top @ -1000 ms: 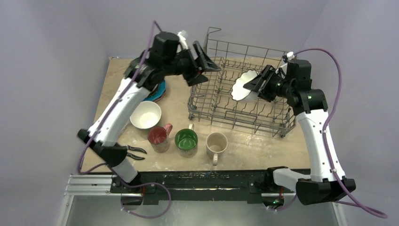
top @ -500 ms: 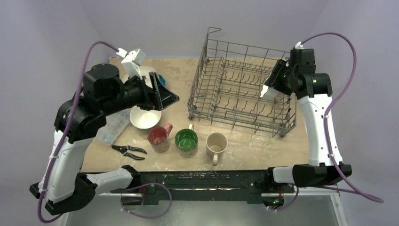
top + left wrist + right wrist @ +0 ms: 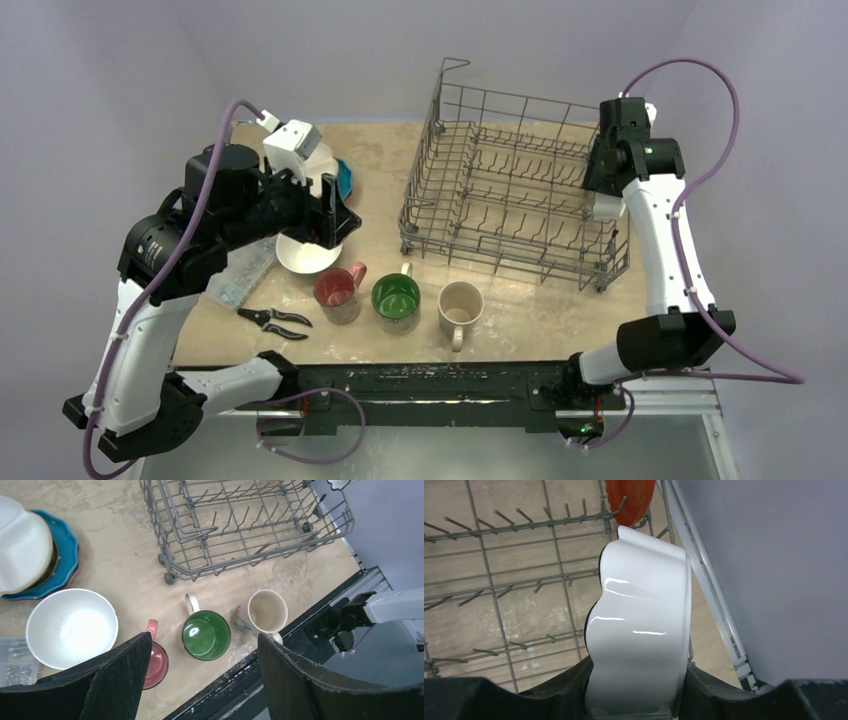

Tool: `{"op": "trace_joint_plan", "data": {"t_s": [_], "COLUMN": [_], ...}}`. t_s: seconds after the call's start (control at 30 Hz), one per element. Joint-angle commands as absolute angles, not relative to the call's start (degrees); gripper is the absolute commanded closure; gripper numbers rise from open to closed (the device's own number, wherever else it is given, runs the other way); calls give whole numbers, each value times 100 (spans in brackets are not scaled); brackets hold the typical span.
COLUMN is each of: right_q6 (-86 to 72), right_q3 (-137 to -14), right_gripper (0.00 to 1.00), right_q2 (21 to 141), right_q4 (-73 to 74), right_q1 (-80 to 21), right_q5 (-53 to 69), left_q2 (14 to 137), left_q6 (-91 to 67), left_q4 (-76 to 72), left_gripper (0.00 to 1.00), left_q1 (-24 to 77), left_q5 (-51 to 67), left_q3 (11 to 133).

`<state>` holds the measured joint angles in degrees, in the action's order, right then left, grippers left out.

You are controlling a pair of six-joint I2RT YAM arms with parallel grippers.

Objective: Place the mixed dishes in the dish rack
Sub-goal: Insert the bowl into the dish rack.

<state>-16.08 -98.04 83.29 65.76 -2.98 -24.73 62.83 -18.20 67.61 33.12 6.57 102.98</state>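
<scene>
On the left, the left gripper [image 3: 204, 645] hangs over the table with its jaws wide apart and nothing in them. Seen from above, the plates [image 3: 30, 545] sit at its 12 o'clock. The bowl [image 3: 72, 627] is right under it at 6 o'clock. The red mug [image 3: 159, 662], green mug [image 3: 206, 635] and cream mug [image 3: 267, 611] stand in a row at 5 o'clock. These are closest to the left arm. The rack [image 3: 500, 190] sits at 3 o'clock from it, and I see a red-orange dish standing in it. Over the rack's 3 o'clock end, the right gripper [image 3: 636, 680] is squeezed on a white plate [image 3: 639, 615]. The plate stands on its edge, long side up and down, with the tines below it. I think it must go straight down between two tines. If it tips, it could hit the wires.
</scene>
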Motion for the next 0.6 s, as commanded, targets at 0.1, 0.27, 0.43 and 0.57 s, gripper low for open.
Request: {"op": "trace_joint_plan", "data": {"t_s": [0.1, 0.27, 0.43, 0.57], "right_q6": [-1338, -1300, -1321, -1310], "right_q3": [-9719, -9528, -9432, -9244], "right_gripper": [100, 100, 100, 100], "right_q2": [8561, 8746, 8873, 8893], "right_q4": [6237, 6054, 5985, 5877], "right_q1": [-507, -691, -747, -758], "right_q5": [-3236, -3384, -3520, -3444], "left_q2": [6707, 6756, 6831, 6844], "left_q6": [-1292, -1318, -1312, -1310], "left_q4": [6831, 6802, 6777, 6766], "left_gripper": [23, 22, 22, 23], "left_q1": [3282, 3286, 3281, 3285], "left_q5": [155, 201, 221, 217], "left_q3": [10665, 10501, 10598, 10587]}}
